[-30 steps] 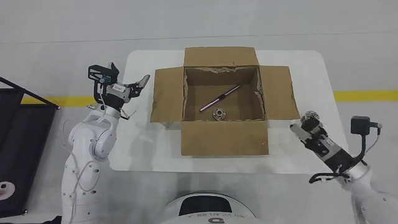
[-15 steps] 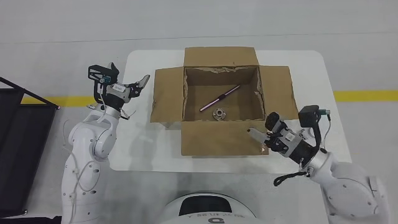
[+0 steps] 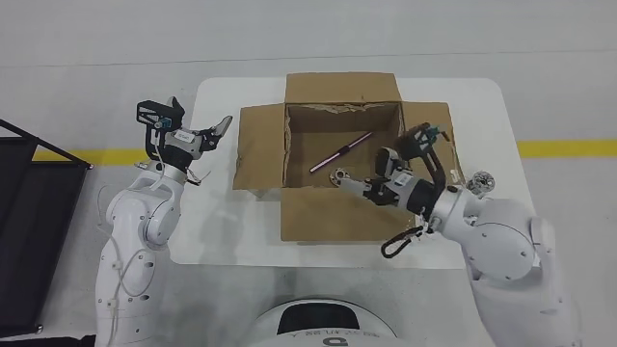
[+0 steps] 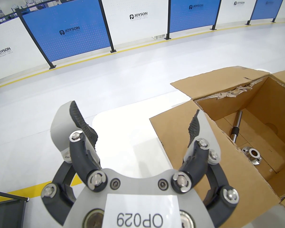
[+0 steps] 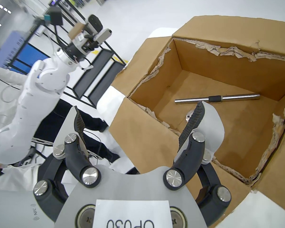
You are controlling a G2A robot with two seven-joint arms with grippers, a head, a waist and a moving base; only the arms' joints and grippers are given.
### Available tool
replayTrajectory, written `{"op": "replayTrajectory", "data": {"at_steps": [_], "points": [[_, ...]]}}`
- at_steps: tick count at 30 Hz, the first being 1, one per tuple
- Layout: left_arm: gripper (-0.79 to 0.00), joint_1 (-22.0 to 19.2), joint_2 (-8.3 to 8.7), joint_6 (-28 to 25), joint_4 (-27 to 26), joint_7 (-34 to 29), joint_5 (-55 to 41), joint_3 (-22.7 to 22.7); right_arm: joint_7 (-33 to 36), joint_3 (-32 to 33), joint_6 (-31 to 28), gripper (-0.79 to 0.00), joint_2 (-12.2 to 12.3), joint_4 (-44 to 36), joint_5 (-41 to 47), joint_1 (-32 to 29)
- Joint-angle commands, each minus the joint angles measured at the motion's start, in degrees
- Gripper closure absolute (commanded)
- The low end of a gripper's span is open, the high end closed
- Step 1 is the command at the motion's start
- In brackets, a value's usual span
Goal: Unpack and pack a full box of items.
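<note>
An open cardboard box stands in the middle of the white table. On its floor lie a slim metal rod and a small metal flange. My right gripper hangs open and holds nothing, over the box's near inner edge just above the flange. Left of the box, above the table's left edge, my left gripper is open and holds nothing.
A small shiny part lies on the table right of the box's right flap. A black rack stands on the floor to the left. Bare table shows on both sides of the box.
My right arm has swung from the table's right edge leftward, across the front flap, to above the inside of the box. The left arm has stayed still.
</note>
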Motion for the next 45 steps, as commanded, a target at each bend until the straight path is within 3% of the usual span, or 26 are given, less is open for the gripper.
{"op": "replayTrajectory", "data": {"at_steps": [1, 12, 16, 19, 20, 22, 27, 33, 39, 45], "points": [[-0.785, 0.0, 0.0, 0.0, 0.0, 0.0, 0.0, 0.0, 1.3, -5.4, 4.2, -0.785, -0.3, 2.0, -4.2, 5.5], [-0.785, 0.0, 0.0, 0.0, 0.0, 0.0, 0.0, 0.0, 7.8, -20.5, 21.3, -0.785, -2.1, 18.5, -18.4, 22.9], [-0.785, 0.0, 0.0, 0.0, 0.0, 0.0, 0.0, 0.0, 10.0, -24.1, 24.8, -0.785, -2.8, 22.7, -21.1, 25.4], [-0.785, 0.0, 0.0, 0.0, 0.0, 0.0, 0.0, 0.0, 15.5, -26.6, 26.1, -0.785, -3.2, 27.5, -23.0, 28.2], [-0.785, 0.0, 0.0, 0.0, 0.0, 0.0, 0.0, 0.0, 17.5, -27.8, 26.6, -0.597, -3.4, 29.5, -23.9, 29.4], [-0.785, 0.0, 0.0, 0.0, 0.0, 0.0, 0.0, 0.0, 20.4, -30.1, 27.6, -0.385, -4.0, 32.5, -25.5, 32.0], [-0.785, 0.0, 0.0, 0.0, 0.0, 0.0, 0.0, 0.0, 23.3, -34.1, 29.8, -0.382, -5.5, 38.3, -26.7, 36.6], [-0.785, 0.0, 0.0, 0.0, 0.0, 0.0, 0.0, 0.0, 21.6, -36.1, 29.9, -0.388, -6.8, 46.7, -24.7, 38.2], [-0.785, 0.0, 0.0, 0.0, 0.0, 0.0, 0.0, 0.0, 19.1, -37.2, 30.0, -0.468, -8.1, 53.7, -22.4, 40.2], [-0.785, 0.0, 0.0, 0.0, 0.0, 0.0, 0.0, 0.0, 17.4, -36.8, 28.9, -0.391, -8.8, 57.8, -20.2, 41.3]]}}
